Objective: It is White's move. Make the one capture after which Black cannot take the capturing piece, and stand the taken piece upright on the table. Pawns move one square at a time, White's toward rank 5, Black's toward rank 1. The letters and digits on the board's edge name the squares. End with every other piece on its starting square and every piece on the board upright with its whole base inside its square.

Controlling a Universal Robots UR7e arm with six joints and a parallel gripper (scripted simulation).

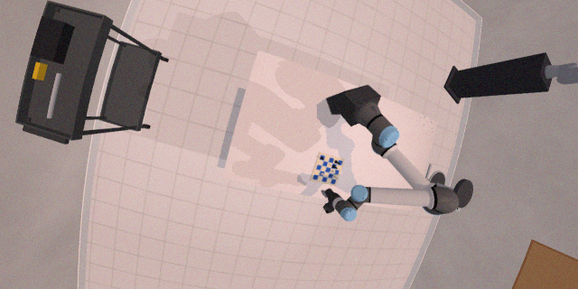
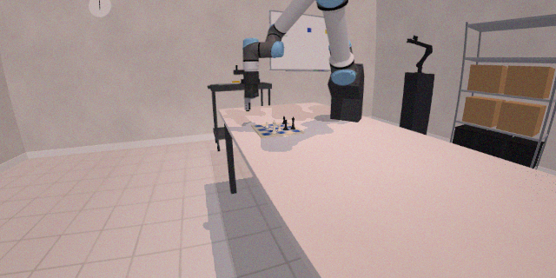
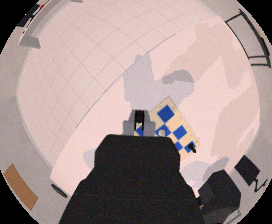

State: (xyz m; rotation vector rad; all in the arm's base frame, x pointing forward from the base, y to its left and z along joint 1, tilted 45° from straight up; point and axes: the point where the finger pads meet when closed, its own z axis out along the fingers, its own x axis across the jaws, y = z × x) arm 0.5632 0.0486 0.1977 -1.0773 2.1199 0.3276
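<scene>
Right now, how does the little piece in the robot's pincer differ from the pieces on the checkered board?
The held piece hangs in the air, off beside the board; the board pieces stand upright on squares. The pincer is shut on the held piece, while nothing touches the board pieces. Both are small chess pieces; the held one looks dark, like two still on the board.

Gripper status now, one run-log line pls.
gripper: shut on small dark piece | position: above table, off chessboard | piece: not set down | phase: carrying

The chessboard [image 2: 278, 132] lies on the table [image 2: 391, 182] near its far left corner. The arm's base [image 2: 346, 109] stands behind it at the far edge.
</scene>
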